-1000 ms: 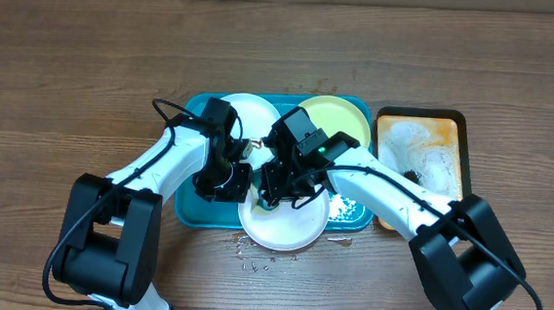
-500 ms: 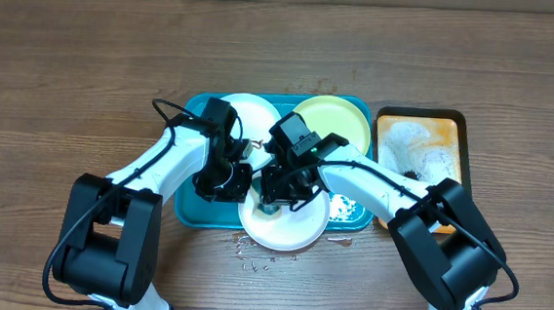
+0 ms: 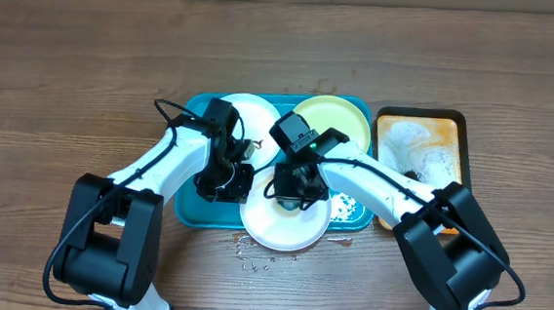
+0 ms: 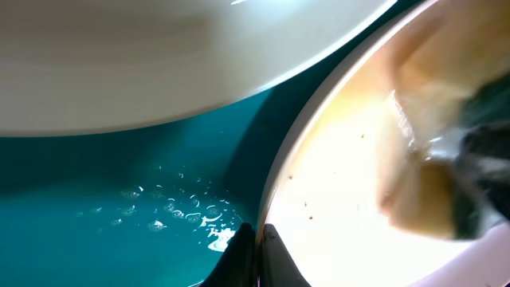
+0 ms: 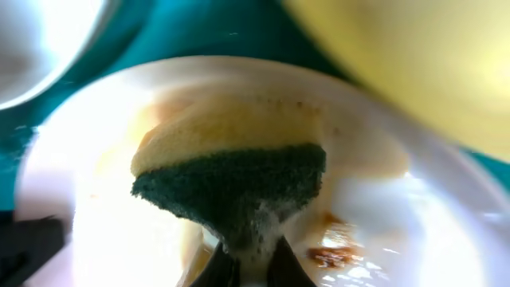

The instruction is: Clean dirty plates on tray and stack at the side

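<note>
Sponge point(image 5: 231, 187) on smeared white plate point(image 5: 398, 215)

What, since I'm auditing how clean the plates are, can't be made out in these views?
Overhead: the front white plate's middle, covered by the right gripper.
Overhead: the back white plate's near part, under the left arm.
Left wrist: the sponge, blurred and cut by the right edge.
Right wrist: the yellow-green plate, blurred, cut by the top edge.

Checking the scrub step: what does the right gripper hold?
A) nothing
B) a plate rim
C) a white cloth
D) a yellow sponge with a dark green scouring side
D: the right wrist view shows the sponge pinched in the right gripper, over the smeared white plate.
</note>
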{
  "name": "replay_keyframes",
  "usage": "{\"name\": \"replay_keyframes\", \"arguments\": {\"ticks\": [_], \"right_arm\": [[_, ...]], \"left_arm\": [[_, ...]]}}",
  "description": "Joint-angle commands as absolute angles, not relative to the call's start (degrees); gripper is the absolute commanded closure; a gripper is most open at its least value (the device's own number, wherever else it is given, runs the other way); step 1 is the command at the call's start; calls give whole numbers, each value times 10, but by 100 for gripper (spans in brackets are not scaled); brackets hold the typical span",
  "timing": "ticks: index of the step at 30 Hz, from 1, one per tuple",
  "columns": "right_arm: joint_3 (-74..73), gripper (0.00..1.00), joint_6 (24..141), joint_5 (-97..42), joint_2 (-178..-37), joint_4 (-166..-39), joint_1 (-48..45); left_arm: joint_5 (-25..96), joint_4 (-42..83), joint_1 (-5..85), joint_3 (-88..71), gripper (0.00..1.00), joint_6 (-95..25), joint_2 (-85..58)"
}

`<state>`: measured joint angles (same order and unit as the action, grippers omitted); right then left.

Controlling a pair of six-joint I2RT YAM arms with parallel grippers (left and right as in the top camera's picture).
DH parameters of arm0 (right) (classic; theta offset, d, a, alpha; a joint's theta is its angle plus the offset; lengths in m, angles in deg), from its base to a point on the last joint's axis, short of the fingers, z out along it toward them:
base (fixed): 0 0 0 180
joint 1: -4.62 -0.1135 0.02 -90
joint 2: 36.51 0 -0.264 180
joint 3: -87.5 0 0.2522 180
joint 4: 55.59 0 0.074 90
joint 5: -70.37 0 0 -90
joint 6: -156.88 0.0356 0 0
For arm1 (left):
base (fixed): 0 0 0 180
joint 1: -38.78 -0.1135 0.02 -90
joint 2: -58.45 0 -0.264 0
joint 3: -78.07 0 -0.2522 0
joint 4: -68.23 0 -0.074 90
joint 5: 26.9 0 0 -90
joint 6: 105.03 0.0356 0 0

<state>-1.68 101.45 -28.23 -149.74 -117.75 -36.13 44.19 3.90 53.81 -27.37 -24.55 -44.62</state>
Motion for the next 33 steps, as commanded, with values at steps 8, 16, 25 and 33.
{"name": "replay_keyframes", "arguments": {"ticks": [8, 16, 25, 33], "right_arm": [[10, 96, 1020, -102, -1525, -1268, -338], [-3, 96, 968, -30, -1464, -1279, -339], [-21, 96, 969, -17, -1336, -1273, -325], [-21, 96, 973, -17, -1310, -1305, -274]], "left_arm": [[457, 35, 539, -266, 96, -256, -455], [457, 36, 539, -266, 96, -256, -455], [457, 36, 539, -266, 96, -256, -455], [457, 31, 539, -266, 96, -256, -455]]}}
